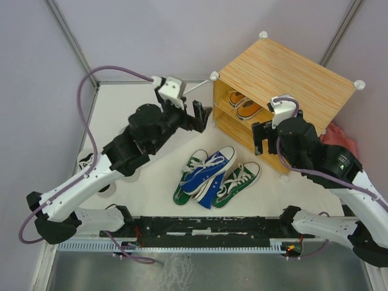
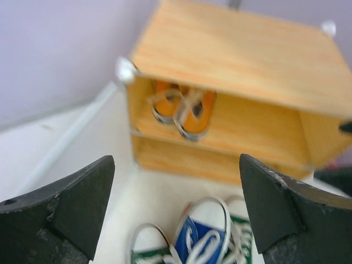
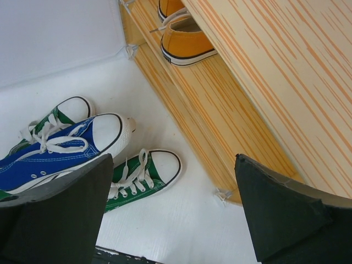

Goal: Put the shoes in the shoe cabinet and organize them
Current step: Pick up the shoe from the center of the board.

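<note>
Orange shoes sit on the cabinet shelf; blue shoes lie heaped on green shoes in front. Left gripper and right gripper gape empty; best lift the top blue one first

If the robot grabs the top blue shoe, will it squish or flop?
The top blue sneaker probably squishes at its canvas sides, while the white rubber toe looks stiffer. Its laces would likely dangle. Resting on the green sneakers, it may slide when nudged.

black shoe mostly hidden under left arm
</note>
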